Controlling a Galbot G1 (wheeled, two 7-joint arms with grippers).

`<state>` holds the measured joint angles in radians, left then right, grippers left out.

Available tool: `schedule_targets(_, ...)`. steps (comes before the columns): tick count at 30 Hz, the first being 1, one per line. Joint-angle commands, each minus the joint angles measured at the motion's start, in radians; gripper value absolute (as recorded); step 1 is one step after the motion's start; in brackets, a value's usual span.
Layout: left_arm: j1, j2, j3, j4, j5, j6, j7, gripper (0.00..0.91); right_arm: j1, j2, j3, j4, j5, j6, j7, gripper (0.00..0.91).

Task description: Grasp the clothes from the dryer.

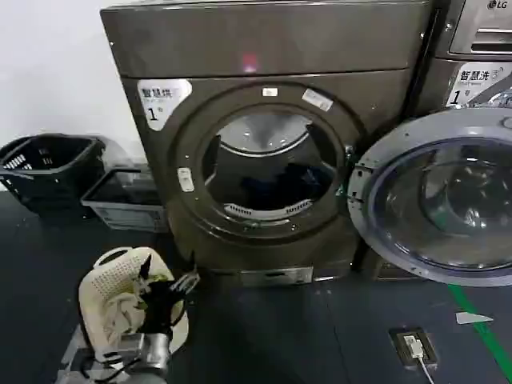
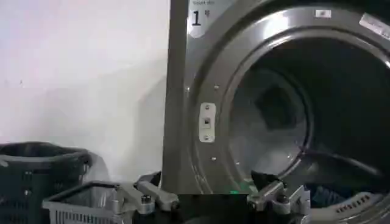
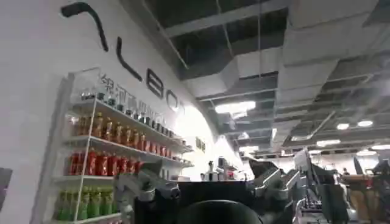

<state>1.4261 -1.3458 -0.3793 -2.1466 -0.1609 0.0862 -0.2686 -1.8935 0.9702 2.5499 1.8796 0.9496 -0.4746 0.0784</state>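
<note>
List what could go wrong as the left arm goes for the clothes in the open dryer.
1. The left gripper sits low beside the cream basket, open; rising, it could snag the basket.
2. The clothes lie deep and dark in the dryer drum, so the fingers may close on nothing.
3. The open door hangs alongside the mouth and could be bumped.

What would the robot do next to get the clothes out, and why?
Probably reach the left gripper forward into the dryer. Its door is swung open, the dark clothes lie in the drum, and the open gripper is low, outside the porthole.
</note>
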Motion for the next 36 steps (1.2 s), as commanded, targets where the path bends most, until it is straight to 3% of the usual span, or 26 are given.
schedule_targets(1, -0.007, 0.000, -0.005, -0.002, -0.022, 0.001, 0.002, 0.907, -0.003, 0.002, 0.003, 0.009, 0.008, 0.006, 0.002, 0.907)
schedule_targets(36, -0.007, -0.027, -0.005, -0.026, -0.049, 0.038, 0.039, 0.907, 0.029, 0.009, -0.023, 0.024, 0.040, 0.013, -0.013, 0.907)
